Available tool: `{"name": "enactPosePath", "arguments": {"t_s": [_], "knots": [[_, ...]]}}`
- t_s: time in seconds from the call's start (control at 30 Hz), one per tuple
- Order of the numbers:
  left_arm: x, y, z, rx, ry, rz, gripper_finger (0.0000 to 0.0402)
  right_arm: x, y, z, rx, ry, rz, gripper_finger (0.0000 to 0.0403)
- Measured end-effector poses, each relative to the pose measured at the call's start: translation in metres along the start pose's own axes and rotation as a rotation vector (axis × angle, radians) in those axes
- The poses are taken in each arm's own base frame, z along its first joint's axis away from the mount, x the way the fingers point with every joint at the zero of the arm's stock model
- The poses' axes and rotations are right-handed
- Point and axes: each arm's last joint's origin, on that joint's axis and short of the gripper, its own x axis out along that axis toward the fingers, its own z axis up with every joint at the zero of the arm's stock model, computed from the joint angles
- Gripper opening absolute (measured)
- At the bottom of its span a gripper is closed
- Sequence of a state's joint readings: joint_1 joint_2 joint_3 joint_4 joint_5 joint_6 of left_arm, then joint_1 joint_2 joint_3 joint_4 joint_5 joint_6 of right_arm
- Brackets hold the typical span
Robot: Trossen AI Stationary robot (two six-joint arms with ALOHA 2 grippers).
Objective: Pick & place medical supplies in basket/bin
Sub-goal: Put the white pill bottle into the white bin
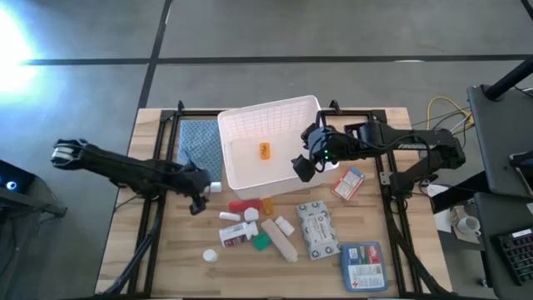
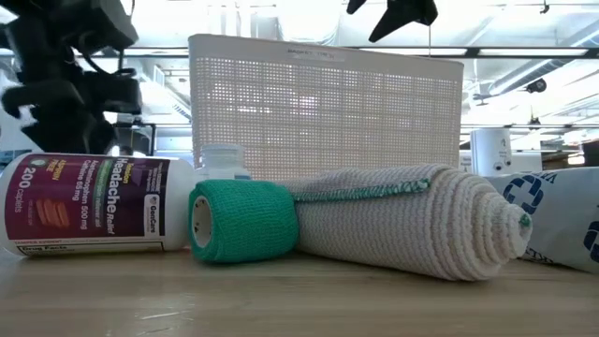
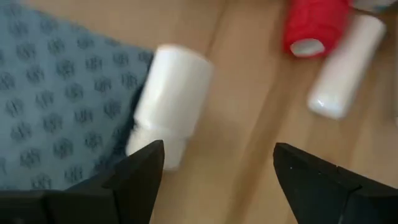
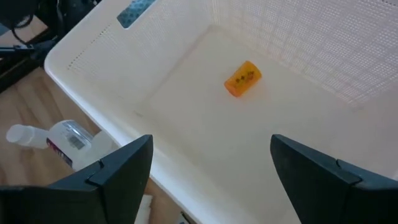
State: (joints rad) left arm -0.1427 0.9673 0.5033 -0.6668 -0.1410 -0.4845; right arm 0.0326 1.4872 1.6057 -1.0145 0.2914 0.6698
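The white lattice basket (image 1: 271, 137) stands at the table's far middle with an orange vial (image 4: 242, 79) lying on its floor. My right gripper (image 4: 211, 149) hangs open above the basket's near right corner (image 1: 304, 164), holding nothing. My left gripper (image 1: 198, 200) is open above the table left of the basket. Just ahead of its fingers a small white bottle (image 3: 168, 99) lies on its side, partly on the blue patterned cloth (image 3: 56, 99). Other supplies lie on the near table: a red roll (image 1: 243, 205), white pill bottles (image 1: 237, 235), a green roll (image 1: 261, 242), a pale roll (image 1: 279, 239), a grey packet (image 1: 316, 231), a blue pouch (image 1: 361, 265).
A red-white-blue box (image 1: 348, 183) lies right of the basket, under the right arm. In the low view a purple-labelled bottle (image 2: 89, 204), the green roll (image 2: 241, 220) and a cream bandage roll (image 2: 412, 220) line the near edge. Black frame rails run along both table sides.
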Motion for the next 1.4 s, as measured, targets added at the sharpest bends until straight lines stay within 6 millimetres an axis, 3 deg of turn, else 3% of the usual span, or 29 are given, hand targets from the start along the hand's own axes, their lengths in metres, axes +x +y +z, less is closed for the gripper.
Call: {"name": "enactPosePath", "arguments": {"t_s": [0.27, 0.53, 0.93, 1.07, 1.3, 1.4], "knots": [[0.009, -0.018, 0.020, 0.155, -0.016, 0.195, 0.0281, 0.001, 0.000, -0.001, -0.004, 0.004, -0.003, 0.0313], [0.034, -0.019, 0.012, 0.244, 0.118, 0.248, 0.0281, 0.002, -0.001, -0.001, -0.069, 0.006, -0.007, 0.0313], [0.057, -0.034, 0.020, 0.182, 0.138, 0.038, 0.0279, 0.007, -0.016, 0.010, -0.104, -0.002, -0.048, 0.0313], [0.057, -0.034, 0.020, 0.181, 0.146, 0.037, 0.0254, 0.009, -0.021, 0.013, -0.091, -0.005, -0.062, 0.0313], [0.055, -0.034, 0.019, 0.130, 0.164, 0.013, 0.0166, 0.010, -0.027, 0.017, -0.072, -0.008, -0.077, 0.0313], [0.048, -0.036, 0.020, 0.075, 0.206, -0.016, 0.0162, 0.011, -0.028, 0.017, -0.081, -0.009, -0.079, 0.0313]]}}
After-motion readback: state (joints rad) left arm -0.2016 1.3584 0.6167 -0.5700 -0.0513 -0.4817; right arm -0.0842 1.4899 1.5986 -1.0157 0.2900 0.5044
